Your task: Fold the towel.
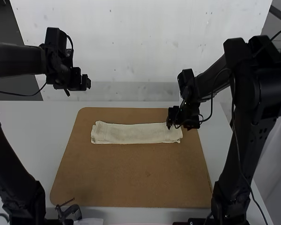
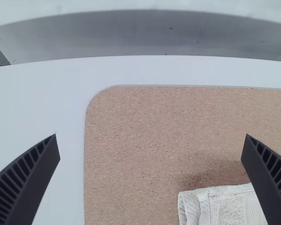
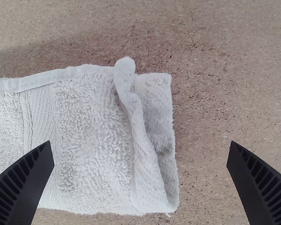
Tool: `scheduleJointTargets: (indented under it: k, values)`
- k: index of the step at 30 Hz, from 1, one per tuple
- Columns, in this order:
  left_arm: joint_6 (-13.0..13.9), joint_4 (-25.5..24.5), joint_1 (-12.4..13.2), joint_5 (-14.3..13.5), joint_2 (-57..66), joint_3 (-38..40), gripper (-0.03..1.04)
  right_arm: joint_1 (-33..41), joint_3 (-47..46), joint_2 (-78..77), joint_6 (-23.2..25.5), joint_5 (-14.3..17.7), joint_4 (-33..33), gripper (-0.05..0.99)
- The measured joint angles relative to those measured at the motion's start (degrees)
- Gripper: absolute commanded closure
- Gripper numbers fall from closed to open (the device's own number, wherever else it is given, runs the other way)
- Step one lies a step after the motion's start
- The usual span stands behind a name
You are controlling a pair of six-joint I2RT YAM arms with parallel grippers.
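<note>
- High view: left tool (image 1: 86,83), ribbed fingers wide apart, empty, left of the towel (image 1: 136,134).
- Pale looped terry, folded in a narrow strip on speckled, round-cornered board (image 1: 131,180).
- Right tool (image 1: 180,126), spread wide, empty, above the towel's right end.

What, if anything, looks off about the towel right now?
The right-hand end, in the high view, of the towel looks untidy: a raised ridge of cloth runs slantwise there, the layers don't line up flush, and a small loose thread pokes out at the corner.
</note>
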Motion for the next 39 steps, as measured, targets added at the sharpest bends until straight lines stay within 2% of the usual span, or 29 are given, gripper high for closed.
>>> scheduleJointTargets:
  k: [3,8,10,11,13,16,23,26,30,39]
  values:
    - [0.0,-0.2,0.0,0.4,0.1,-0.2,0.00,0.0,0.0,0.8,1.4,0.0,0.0,0.00]
    - [0.0,-0.1,0.0,0.5,0.1,-2.4,0.00,0.0,1.0,5.4,2.8,-0.5,0.0,0.27]
    - [0.0,0.0,-0.1,0.5,0.1,-3.4,0.00,0.0,2.1,6.8,3.2,0.0,-0.2,0.49]
    - [0.0,0.0,-0.1,0.5,0.1,-3.7,0.00,0.0,2.7,7.2,3.4,-0.4,0.1,0.67]
    - [0.0,0.1,-0.1,0.6,0.1,-4.0,0.00,0.0,3.5,8.3,4.1,0.0,0.0,0.92]
    - [0.0,0.2,0.0,0.7,0.1,-4.0,0.00,-0.2,4.5,8.8,4.9,-1.3,0.1,0.92]
    - [0.2,0.2,1.2,1.3,0.1,-4.1,0.00,-0.7,4.7,8.8,5.3,-2.0,-0.7,0.92]
    - [0.4,0.2,1.2,1.3,0.1,-4.4,0.00,-2.4,4.7,8.8,5.0,-4.2,-0.8,0.92]
    - [0.4,0.3,1.2,1.5,0.1,-5.3,0.00,-7.4,4.7,8.5,3.1,-5.6,-1.5,0.92]
    - [0.5,0.4,1.2,1.5,0.0,-6.4,0.00,-24.7,4.5,6.2,-4.9,-3.3,-2.4,0.92]
